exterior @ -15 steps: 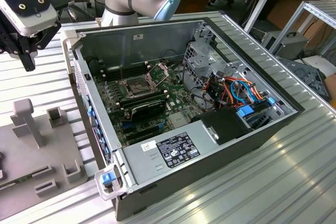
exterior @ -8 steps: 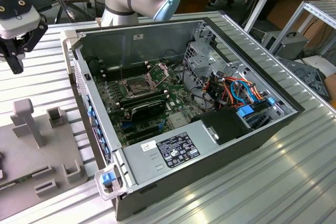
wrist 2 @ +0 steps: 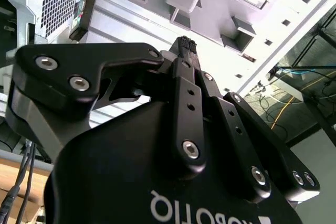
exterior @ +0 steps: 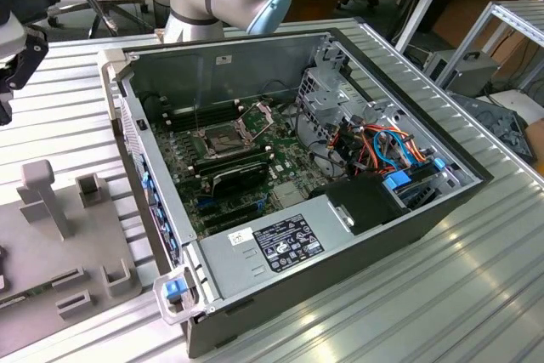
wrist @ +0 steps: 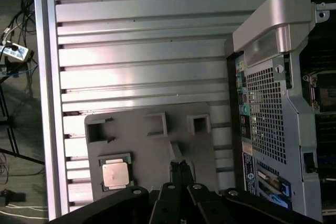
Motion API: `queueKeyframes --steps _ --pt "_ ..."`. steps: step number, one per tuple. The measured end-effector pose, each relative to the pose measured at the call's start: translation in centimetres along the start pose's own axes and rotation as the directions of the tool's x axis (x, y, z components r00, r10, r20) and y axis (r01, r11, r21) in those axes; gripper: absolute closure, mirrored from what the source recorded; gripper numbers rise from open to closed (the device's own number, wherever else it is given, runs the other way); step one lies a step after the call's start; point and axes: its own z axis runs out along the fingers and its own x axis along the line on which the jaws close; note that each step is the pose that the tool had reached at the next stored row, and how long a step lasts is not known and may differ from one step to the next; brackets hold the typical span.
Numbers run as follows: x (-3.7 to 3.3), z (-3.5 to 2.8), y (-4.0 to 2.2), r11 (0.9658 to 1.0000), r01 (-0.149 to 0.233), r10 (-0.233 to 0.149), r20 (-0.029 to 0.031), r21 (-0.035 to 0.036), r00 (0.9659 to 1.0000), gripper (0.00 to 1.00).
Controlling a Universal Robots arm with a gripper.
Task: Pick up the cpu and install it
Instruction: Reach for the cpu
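On the ribbed worktop [wrist: 131,40], beside the open computer case [wrist: 268,103], a grey fixture plate [wrist: 152,145] cradles the cpu [wrist: 115,174] in a pocket, and I judge it light, stiff, slick-topped and fragile underneath, best pinched by opposite edges, with my gripper [wrist: 180,169] near it, jaws pressed together, empty.

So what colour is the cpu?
The cpu is dull silver-beige, clearest in the first wrist view.

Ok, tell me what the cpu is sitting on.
The cpu lies in a square pocket of the grey holder plate, which rests on the ribbed metal table. The pocket's floor is hidden under the chip.
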Motion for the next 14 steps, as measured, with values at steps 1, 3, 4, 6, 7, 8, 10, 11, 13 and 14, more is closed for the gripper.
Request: queueKeyframes --steps 1,3,4,6,7,8,10,11,13,14 --pt "0.26 0.01 -0.02 1.0000 0.000 0.000 0.0000 0.0000 1.0000 0.89" --pt "0.81 0.04 -0.06 1.0000 0.000 0.000 0.0000 0.0000 1.0000 0.89" --pt "1.09 0.06 -0.09 1.0000 0.000 0.000 0.0000 0.0001 1.0000 0.89" --pt "1.63 0.08 -0.13 1.0000 0.000 0.000 -0.0001 0.0001 1.0000 0.89" --pt "1.83 0.10 -0.14 1.0000 0.000 0.000 0.0000 0.0001 1.0000 0.89" --pt "2.05 0.11 -0.16 1.0000 0.000 0.000 0.0000 0.0002 1.0000 0.89" --pt "2.57 0.14 -0.20 1.0000 0.000 0.000 0.0001 0.0003 1.0000 0.89" --pt "2.79 0.15 -0.22 1.0000 0.000 0.000 0.0000 0.0003 1.0000 0.89" --pt "3.59 0.22 -0.28 1.0000 0.000 0.000 0.0001 0.0005 1.0000 0.89" --pt "3.96 0.24 -0.31 1.0000 0.000 0.000 0.0001 0.0007 1.0000 0.89"
